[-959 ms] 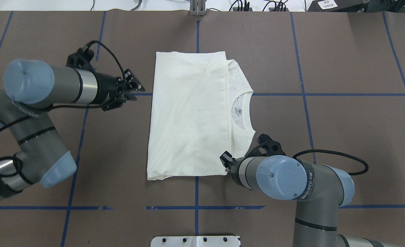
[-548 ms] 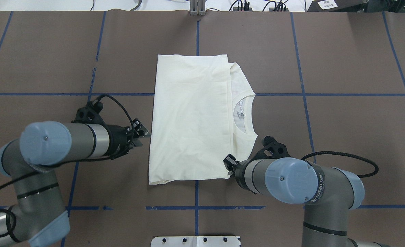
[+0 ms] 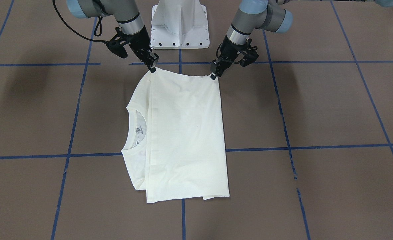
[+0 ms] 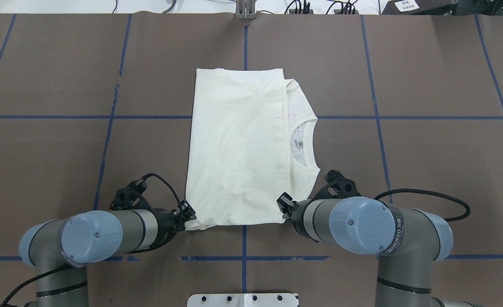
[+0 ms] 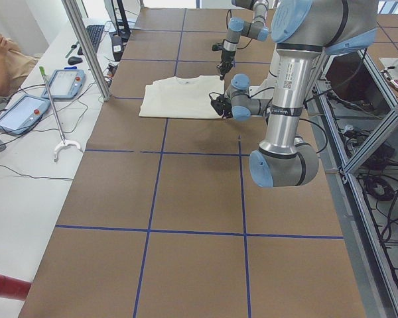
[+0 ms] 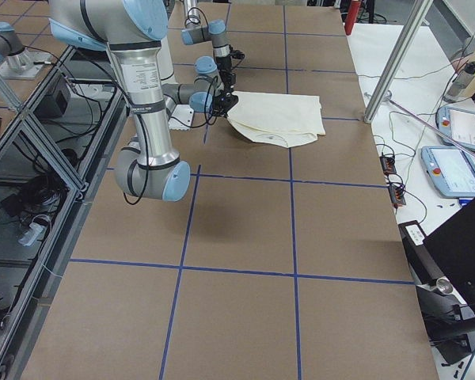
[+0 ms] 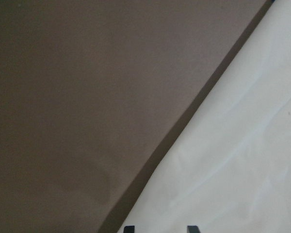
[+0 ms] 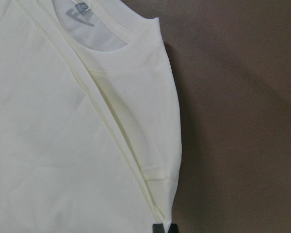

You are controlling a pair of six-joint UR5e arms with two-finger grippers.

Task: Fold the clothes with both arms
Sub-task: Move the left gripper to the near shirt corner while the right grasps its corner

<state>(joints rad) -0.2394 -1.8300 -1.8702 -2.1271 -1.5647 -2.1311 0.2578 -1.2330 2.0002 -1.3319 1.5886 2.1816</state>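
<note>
The cream-white T-shirt [image 4: 238, 145] lies folded flat on the brown table, ribbed collar [image 4: 309, 143] toward the right; its print is hidden. My right gripper [image 4: 283, 212] is shut on the shirt's near right corner; in the right wrist view its fingertips [image 8: 158, 228] pinch the hem. My left gripper [image 4: 190, 216] is at the near left corner; in the left wrist view its fingertips [image 7: 129, 228] stand apart over the cloth [image 7: 233, 170], open. In the front view the left gripper [image 3: 213, 76] and the right gripper [image 3: 153, 69] are at the shirt's [image 3: 183, 133] two corners nearest the robot.
The white pedestal base [image 3: 180, 23] stands just behind the shirt on the robot's side. Blue tape lines [image 4: 375, 117] grid the table. A metal post [image 4: 245, 10] stands at the far edge. Tablets [image 5: 20, 112] lie on the side bench.
My left arm has swung from beside the shirt's left edge toward the robot, down to its near left corner. The right gripper has stayed on the near right corner.
</note>
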